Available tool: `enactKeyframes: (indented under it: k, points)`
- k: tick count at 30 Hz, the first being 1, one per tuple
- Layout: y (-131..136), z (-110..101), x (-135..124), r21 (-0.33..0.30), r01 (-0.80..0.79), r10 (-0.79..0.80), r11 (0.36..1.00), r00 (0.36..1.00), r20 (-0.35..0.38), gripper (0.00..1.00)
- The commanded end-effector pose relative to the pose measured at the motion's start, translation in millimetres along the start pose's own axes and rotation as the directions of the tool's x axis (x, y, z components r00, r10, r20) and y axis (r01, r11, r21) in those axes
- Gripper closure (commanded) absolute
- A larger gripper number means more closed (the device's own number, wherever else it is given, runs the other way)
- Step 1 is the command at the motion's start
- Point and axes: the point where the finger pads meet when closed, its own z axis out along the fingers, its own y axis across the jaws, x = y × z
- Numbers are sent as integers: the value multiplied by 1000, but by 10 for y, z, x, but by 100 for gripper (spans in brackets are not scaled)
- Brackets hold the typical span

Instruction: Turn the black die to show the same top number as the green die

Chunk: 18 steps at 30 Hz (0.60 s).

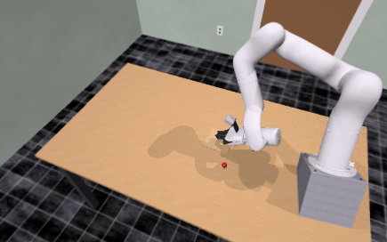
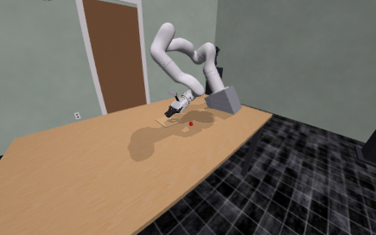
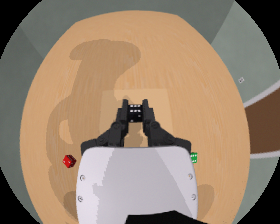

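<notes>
We have the black die with white pips [image 3: 135,112] pinched between the dark fingers of the gripper [image 1: 219,134] [image 2: 168,114] [image 3: 135,106], which look closed on its sides. In the wrist view it shows against the thin, pale tan square mat [image 1: 211,133] [image 2: 165,123] [image 3: 161,101]; the top and exterior views have the fingers over or near that mat, slanting well away from straight down. We judge the die to be off the surface, though its exact height we cannot tell.

The small green die with white pips [image 3: 193,157] lies beside the mat, partly hidden by the gripper housing, and we cannot count its top number surely. The small red die [image 1: 224,165] [image 2: 191,123] [image 3: 68,161] lies on the opposite side, apart from the mat.

We take the turning step to be in hand, with the tilt of the wrist rolling the black die towards the face we want. Next we need to finish that turn, lower the die inside the mat's edges until a face seats flat, and only then spread the fingers. An edge landing could tip it onto a wrong number, so we should release gently, then back off clear of dice and mat
</notes>
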Motion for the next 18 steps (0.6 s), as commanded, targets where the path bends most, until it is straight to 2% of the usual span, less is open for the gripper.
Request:
enactKeyframes:
  k: [1, 18]
  points:
    - [-2, 53, -77, 0, 0, 0, 1000, 1000, -2, 85]
    - [-2, 61, -92, 0, 0, 0, 1000, 1000, -2, 85]
